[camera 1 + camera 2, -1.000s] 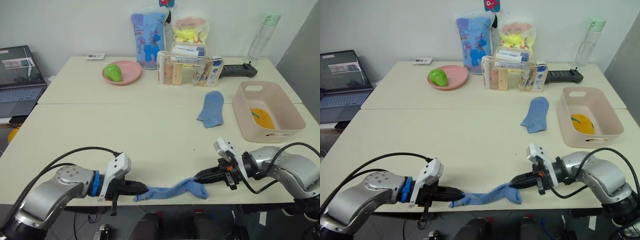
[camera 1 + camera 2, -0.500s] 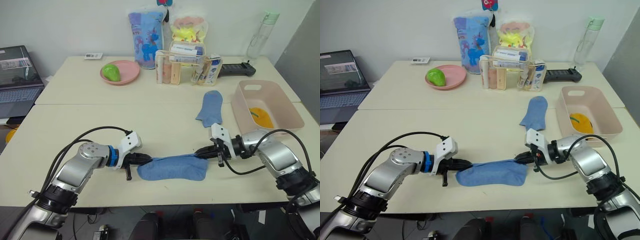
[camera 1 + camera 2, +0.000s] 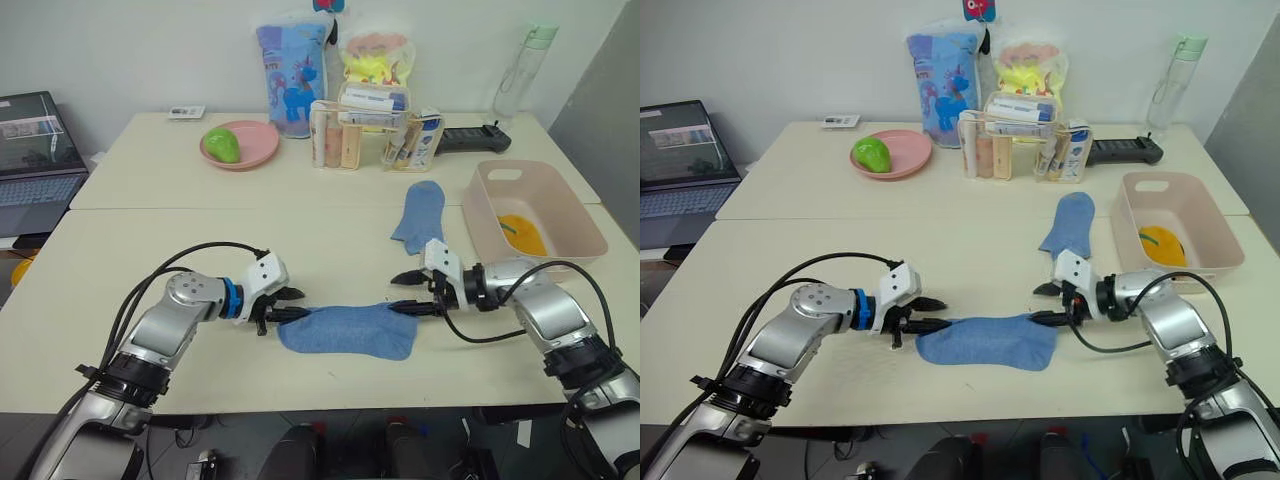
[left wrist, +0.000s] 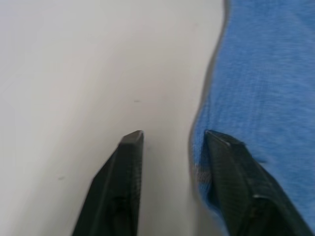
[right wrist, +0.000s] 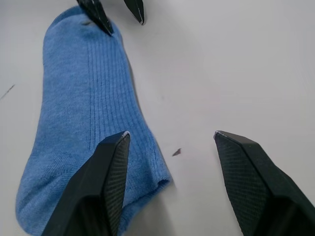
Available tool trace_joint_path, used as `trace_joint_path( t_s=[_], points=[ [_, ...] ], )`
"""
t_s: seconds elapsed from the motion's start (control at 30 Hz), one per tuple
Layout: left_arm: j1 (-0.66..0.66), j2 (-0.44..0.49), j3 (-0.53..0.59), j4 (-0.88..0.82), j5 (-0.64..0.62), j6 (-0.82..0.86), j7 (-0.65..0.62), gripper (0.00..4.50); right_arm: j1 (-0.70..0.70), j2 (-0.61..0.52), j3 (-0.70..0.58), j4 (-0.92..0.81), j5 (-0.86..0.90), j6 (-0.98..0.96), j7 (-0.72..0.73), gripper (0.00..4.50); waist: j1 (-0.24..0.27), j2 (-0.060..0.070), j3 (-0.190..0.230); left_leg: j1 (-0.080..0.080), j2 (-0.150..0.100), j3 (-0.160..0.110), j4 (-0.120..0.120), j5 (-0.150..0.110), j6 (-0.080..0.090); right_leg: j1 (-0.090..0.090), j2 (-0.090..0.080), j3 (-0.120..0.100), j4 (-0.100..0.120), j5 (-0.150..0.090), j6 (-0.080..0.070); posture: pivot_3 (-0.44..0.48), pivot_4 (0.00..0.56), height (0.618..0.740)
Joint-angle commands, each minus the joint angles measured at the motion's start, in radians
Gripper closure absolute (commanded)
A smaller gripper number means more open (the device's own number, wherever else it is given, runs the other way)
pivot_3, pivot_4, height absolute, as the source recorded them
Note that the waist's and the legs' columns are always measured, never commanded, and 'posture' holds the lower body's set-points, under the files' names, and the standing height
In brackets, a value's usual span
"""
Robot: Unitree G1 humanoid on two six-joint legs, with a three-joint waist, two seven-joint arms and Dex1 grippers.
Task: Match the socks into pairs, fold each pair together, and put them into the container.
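Note:
A light blue sock (image 3: 345,332) lies flat near the table's front edge, also seen as the sock (image 5: 83,108) in the right wrist view. My left gripper (image 3: 300,303) is open at its left end, one finger over the sock's edge (image 4: 216,162). At the sock's right end my right gripper (image 3: 395,294) is open, with nothing clamped. A second light blue sock (image 3: 420,215) lies farther back. The pink container (image 3: 578,222) stands at the right with a mustard yellow fruit (image 3: 522,235) inside.
Along the back stand a pink plate (image 3: 262,150) with a green object, a clear organizer box (image 3: 365,135), a blue bag (image 3: 293,65), a bottle (image 3: 520,70) and a black remote (image 3: 475,140). A laptop (image 3: 35,150) sits at the far left.
Both grippers were shut on the sock's ends and have opened. The sock, pulled up from the front edge, now lies flat on the table.

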Motion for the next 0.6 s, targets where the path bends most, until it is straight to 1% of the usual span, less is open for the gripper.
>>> trace_joint_path(
  t_s=[0.03,0.13,0.2,0.23,0.3,0.37,0.5,0.53,0.6],
  points=[
    [-0.006,-0.008,0.115,-0.117,-0.075,0.02,0.032,2.15,0.022,-0.007,-0.067,-0.13,0.074,0.045,-0.002,1.75,-0.001,0.0,0.0,0.0,0.0,0.0,0.0,0.0,0.0,0.0,0.0,0.0,0.0,0.0,0.0,0.0,0.15,0.74],
    [0.045,0.004,0.122,-0.208,-0.091,0.028,0.016,2.15,0.035,0.01,-0.073,-0.196,0.087,0.058,-0.027,1.75,-0.003,0.0,0.0,0.0,0.0,0.0,0.0,0.0,0.0,0.0,0.0,0.0,-0.001,0.0,0.0,0.0,0.15,0.74],
    [0.08,-0.018,0.131,-0.27,-0.118,0.038,0.03,2.15,0.043,0.028,-0.051,-0.226,0.066,0.026,-0.049,1.75,-0.005,0.0,0.0,0.0,0.0,0.0,0.0,0.0,0.0,0.0,0.0,0.0,0.0,0.0,0.0,0.0,0.15,0.74],
    [0.098,-0.03,0.131,-0.297,-0.126,0.037,0.04,2.13,0.048,0.042,-0.043,-0.238,0.058,0.018,-0.068,1.93,-0.005,0.0,0.0,0.0,0.0,0.0,0.0,0.0,0.0,0.0,0.0,0.001,0.0,0.0,0.0,0.0,0.15,0.74],
    [0.139,-0.045,0.115,-0.344,-0.125,0.025,0.046,2.53,0.068,0.07,-0.025,-0.259,0.043,0.01,-0.099,2.32,-0.006,0.0,0.0,0.0,0.0,0.0,0.0,0.0,0.0,0.0,0.0,0.0,0.0,0.0,0.0,0.0,0.15,0.74],
    [0.184,-0.061,0.077,-0.359,-0.073,-0.024,0.068,3.02,0.102,0.086,0.023,-0.259,-0.027,-0.057,-0.13,2.98,-0.006,0.0,0.0,0.0,0.0,0.0,0.0,0.0,0.0,0.0,0.0,0.0,0.0,0.0,0.0,0.0,0.15,0.74],
    [0.243,-0.083,0.039,-0.34,-0.008,-0.071,0.116,4.32,0.16,0.086,0.08,-0.227,-0.121,-0.141,-0.164,4.44,-0.004,0.0,0.0,0.001,0.0,0.001,0.0,0.0,0.0,0.001,0.0,0.001,0.0,0.0,0.0,0.0,0.15,0.74],
    [0.256,-0.084,0.031,-0.309,0.024,-0.094,0.135,4.45,0.18,0.079,0.087,-0.207,-0.141,-0.16,-0.169,4.49,-0.004,0.0,0.0,0.001,0.0,0.001,0.0,0.0,0.0,0.001,0.0,0.001,0.0,0.0,0.0,0.0,0.15,0.74],
    [0.274,-0.079,0.022,-0.264,0.066,-0.133,0.151,4.45,0.208,0.065,0.093,-0.176,-0.17,-0.2,-0.171,4.49,-0.004,0.0,0.0,0.001,0.0,0.0,0.0,0.0,0.0,0.001,0.0,0.001,0.0,0.0,0.0,0.0,0.15,0.74]
  ],
)
